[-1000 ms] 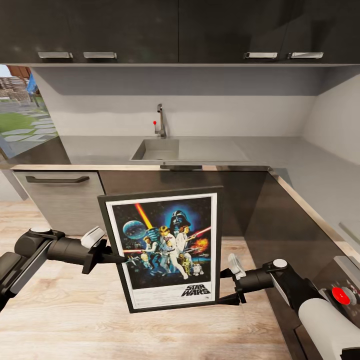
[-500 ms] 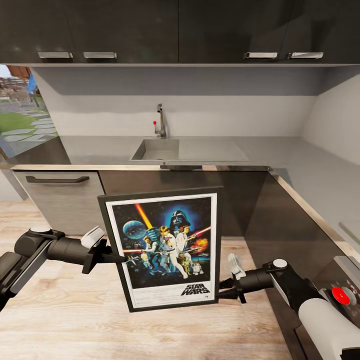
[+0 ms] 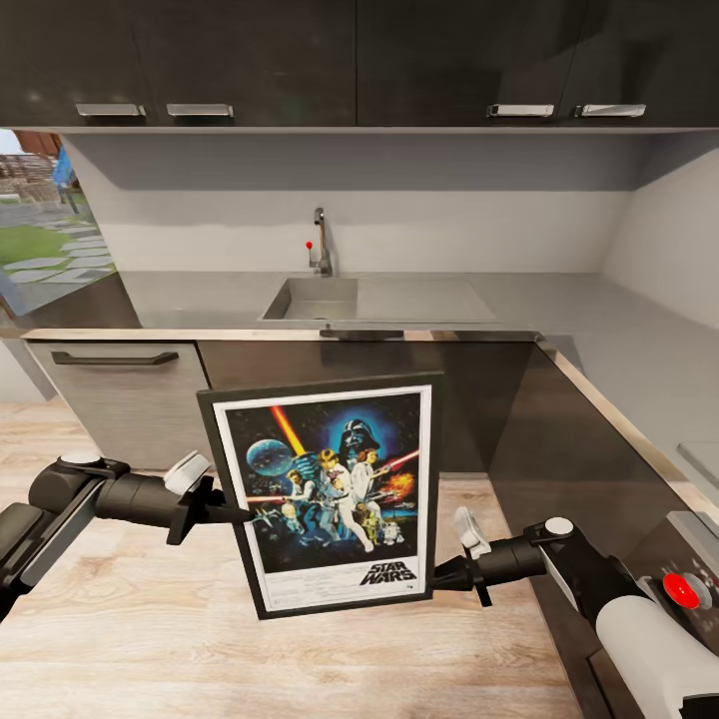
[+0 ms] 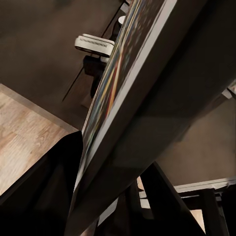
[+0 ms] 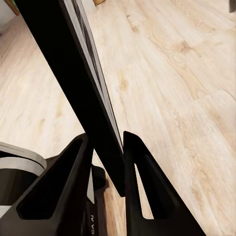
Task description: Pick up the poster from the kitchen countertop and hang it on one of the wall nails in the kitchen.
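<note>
Poster: black-framed rectangular Star Wars poster (image 3: 331, 496), upright, slightly tilted, in front of long grey kitchen countertop (image 3: 559, 305).
Left gripper (image 3: 236, 515): jaws clamp poster's left edge.
Right gripper (image 3: 442, 576): jaws clamp its right edge.

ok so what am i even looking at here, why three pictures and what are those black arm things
It is a simulated two-armed robot in a kitchen. The big picture comes from a camera on its head; the other two come from cameras by each wrist, looking along the fingers. The black arms end in claws: the left claw and right claw each pinch an edge of a framed Star Wars poster, held up over the wooden floor. Behind it is the grey countertop with a sink and tap.
</note>
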You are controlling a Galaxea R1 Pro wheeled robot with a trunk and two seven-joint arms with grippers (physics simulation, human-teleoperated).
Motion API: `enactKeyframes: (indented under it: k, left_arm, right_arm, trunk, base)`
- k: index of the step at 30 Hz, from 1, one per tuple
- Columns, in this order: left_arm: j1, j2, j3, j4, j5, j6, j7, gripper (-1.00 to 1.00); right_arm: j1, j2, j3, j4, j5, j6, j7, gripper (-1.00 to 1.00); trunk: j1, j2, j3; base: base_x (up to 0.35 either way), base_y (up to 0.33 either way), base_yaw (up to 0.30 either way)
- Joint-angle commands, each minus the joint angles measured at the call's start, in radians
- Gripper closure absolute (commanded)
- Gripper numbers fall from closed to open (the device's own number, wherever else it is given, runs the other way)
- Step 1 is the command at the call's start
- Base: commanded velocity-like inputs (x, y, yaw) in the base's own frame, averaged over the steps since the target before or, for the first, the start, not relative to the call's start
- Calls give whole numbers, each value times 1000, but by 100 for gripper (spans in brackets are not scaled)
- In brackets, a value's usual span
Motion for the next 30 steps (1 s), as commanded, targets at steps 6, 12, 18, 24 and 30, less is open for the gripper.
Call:
enactKeyframes:
  k: [6,12,18,24,30]
  left_arm:
    - [0,1,-3,1,11,17,-27,-100]
    - [0,1,-3,1,11,17,-27,-100]
    - [-1,2,0,9,9,17,-27,-100]
    - [-1,7,22,79,7,14,-27,-100]
    - [-1,44,41,111,10,-13,-43,-100]
  right_arm:
    - [-1,-1,0,-1,3,-1,-3,100]
    - [-1,-1,0,-1,3,-1,-3,100]
    - [-1,-1,0,-1,3,-1,-3,100]
    - [-1,-1,-1,-1,3,-1,-3,100]
    - [-1,-1,-2,-2,3,-1,-3,100]
  trunk:
    - [0,-1,-1]
    - [0,-1,-1]
    - [0,-1,-1]
    - [0,-1,-1]
    - [0,-1,-1]
  base:
    - [0,0,0]
    - [0,0,0]
    - [0,0,0]
    - [0,0,0]
    - [0,0,0]
